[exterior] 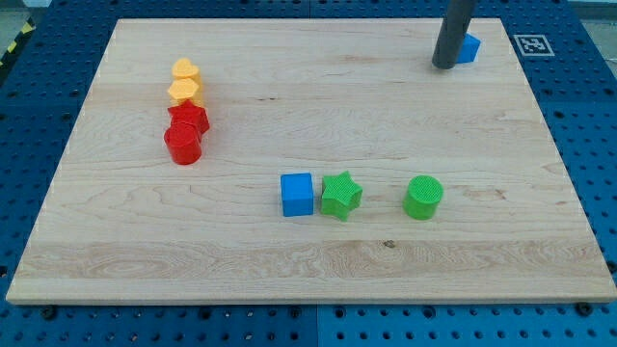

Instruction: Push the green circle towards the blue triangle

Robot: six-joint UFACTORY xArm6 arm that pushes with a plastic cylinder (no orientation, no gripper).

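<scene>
Well apart — green circle (pixel 423 197), my tip (pixel 444 66)

You get one cam: high, angled down from the board's (pixel 318 260) near edge, whole wooden top in frame.

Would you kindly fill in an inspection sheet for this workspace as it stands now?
Surface: wooden board, flat.
Job's things: green circle at lower right; blue triangle at the view's top right, partly hidden behind the rod.
Clutter: green star touching blue cube; two yellow blocks and two red blocks clustered at left.
Grippers: none; my tip beside the blue triangle, far from the green circle.
Cables: nothing seen.
Surroundings: blue perforated table; marker tag.
</scene>
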